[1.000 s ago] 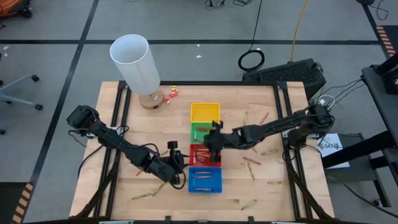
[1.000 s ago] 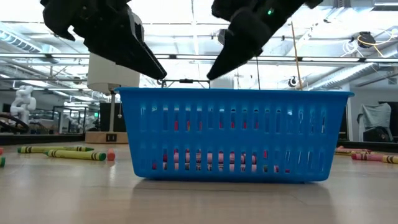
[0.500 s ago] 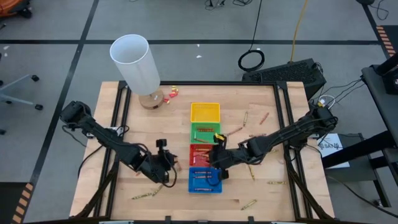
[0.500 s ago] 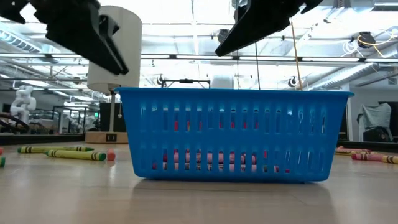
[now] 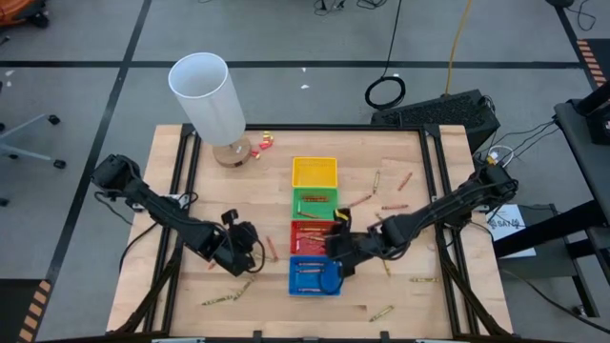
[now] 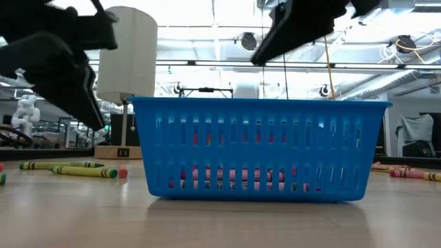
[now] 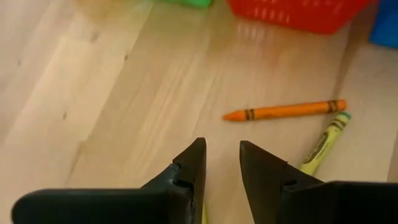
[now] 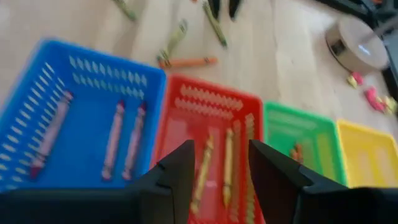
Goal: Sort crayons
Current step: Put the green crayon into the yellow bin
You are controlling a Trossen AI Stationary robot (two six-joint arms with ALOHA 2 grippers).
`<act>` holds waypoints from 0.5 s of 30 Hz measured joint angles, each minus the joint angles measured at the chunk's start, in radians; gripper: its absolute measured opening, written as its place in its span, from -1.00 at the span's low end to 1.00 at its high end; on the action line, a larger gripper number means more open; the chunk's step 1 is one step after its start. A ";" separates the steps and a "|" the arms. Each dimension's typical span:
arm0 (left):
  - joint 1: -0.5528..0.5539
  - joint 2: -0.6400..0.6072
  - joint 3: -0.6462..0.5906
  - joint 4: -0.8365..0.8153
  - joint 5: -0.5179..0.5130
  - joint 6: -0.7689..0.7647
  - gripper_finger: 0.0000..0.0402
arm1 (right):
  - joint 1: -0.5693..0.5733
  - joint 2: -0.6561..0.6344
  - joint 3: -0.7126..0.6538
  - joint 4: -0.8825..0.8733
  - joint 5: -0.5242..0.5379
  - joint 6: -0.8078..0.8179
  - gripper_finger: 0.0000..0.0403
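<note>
On the wooden table (image 5: 191,286), I see several thin wax crayons (image 5: 411,232) unsorted; some lie in the blue plastic basket (image 5: 294,286). Left gripper (image 7: 219,163) narrow and empty, right gripper (image 8: 219,163) part open and empty.

crayons (image 5: 412,232) scattered on table, some in trays

Four trays stand end to end down the table's middle: yellow tray (image 5: 314,171), green tray (image 5: 314,202), red tray (image 5: 307,235), blue tray (image 5: 314,276), forming a barrier between the sides. White cylinder (image 5: 208,98) blocks the far left corner. Open wood lies left of the trays, with an orange crayon (image 7: 285,111) in the path.
</note>
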 joint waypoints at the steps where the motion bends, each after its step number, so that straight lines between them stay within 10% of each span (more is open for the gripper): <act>1: 0.000 0.000 -0.007 -0.001 0.020 -0.006 -0.48 | 0.005 0.000 0.000 -0.023 0.017 0.013 -0.33; 15: -0.047 0.000 -0.051 -0.038 0.067 -0.138 0.06 | 0.078 0.000 0.000 -0.163 0.138 0.103 -0.33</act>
